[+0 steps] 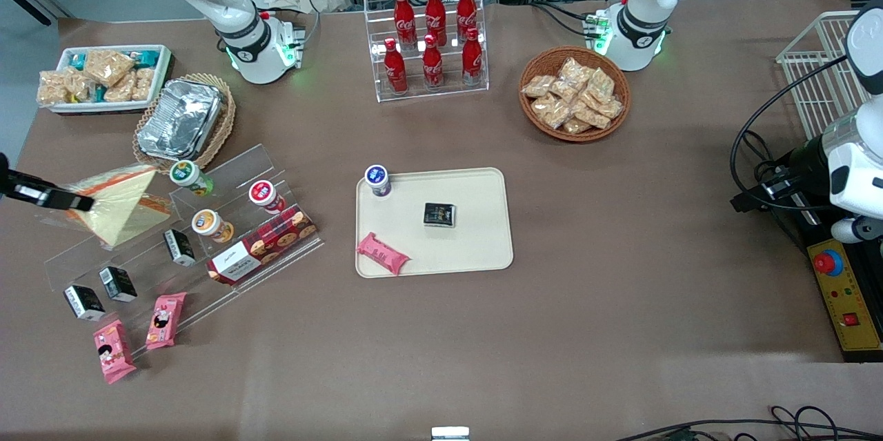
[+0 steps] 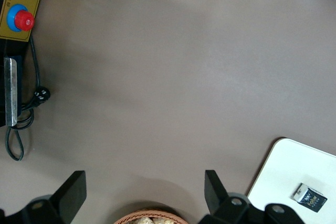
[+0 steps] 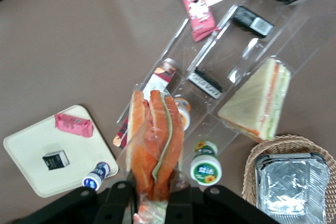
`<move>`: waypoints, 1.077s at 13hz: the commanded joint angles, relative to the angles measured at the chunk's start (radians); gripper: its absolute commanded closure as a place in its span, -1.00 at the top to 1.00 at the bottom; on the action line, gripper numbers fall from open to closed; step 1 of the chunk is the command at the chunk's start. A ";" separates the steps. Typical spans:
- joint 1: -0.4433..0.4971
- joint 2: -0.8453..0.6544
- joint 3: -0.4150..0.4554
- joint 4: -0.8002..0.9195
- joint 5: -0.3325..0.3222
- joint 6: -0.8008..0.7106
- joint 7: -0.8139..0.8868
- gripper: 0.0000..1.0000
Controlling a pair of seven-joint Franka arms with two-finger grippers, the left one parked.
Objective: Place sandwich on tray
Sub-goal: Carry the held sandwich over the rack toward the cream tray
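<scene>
The pincer (image 3: 152,200) is clamping the clear-wrapped, orange-filled sandwich wedge (image 3: 155,148) aloft above the acrylic stand; it should be carrying it level toward bare space on the cream rectangular plastic tray (image 1: 476,248).

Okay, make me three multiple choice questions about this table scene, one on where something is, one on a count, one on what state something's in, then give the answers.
1. Where is the sandwich?
A. lying on the tray
B. held up in the gripper, above the clear display stand
C. in the wicker basket

2. How many red cola bottles stand in the clear rack?
A. four
B. six
C. eight

3. What state is the gripper in?
A. shut on the sandwich
B. open over the tray
C. shut on a yogurt cup

Answers: 1 B, the right wrist view shows the wedge in the fingers with the display stand below. 2 B, two rows of three. 3 A, the fingers clamp the wrapped wedge, while the tray holds only a cup, a dark box and a pink packet.
</scene>
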 commanded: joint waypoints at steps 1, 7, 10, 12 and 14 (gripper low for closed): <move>0.059 -0.015 -0.007 0.012 0.015 -0.018 -0.020 -0.70; 0.311 -0.004 -0.006 0.037 0.017 0.078 -0.052 -0.70; 0.397 0.046 -0.009 0.037 0.015 0.136 -0.218 -0.71; 0.434 0.088 -0.007 0.037 0.015 0.184 -0.273 -0.71; 0.501 0.112 -0.012 0.037 -0.005 0.256 -0.325 -0.71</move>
